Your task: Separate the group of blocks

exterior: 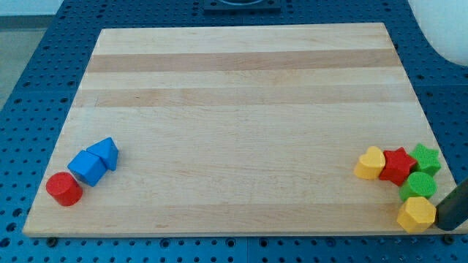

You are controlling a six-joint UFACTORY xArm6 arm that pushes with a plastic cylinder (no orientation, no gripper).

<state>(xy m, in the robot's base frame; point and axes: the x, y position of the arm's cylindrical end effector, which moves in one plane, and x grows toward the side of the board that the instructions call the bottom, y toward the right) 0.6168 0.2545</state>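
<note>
Tip (441, 223) touches yellow hexagon block (417, 214), cluster's long axis running upward.

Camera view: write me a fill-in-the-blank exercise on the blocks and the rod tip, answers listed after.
1. The red star block touches the ____ heart-shaped block on the view's left.
2. The red cylinder block sits in the wooden board's bottom-____ corner.
3. My tip lies just to the view's right of the yellow ____ block.
4. The number of blue blocks, a cube and a triangular prism, is ____.

Missing words: yellow; left; hexagonal; two
</note>
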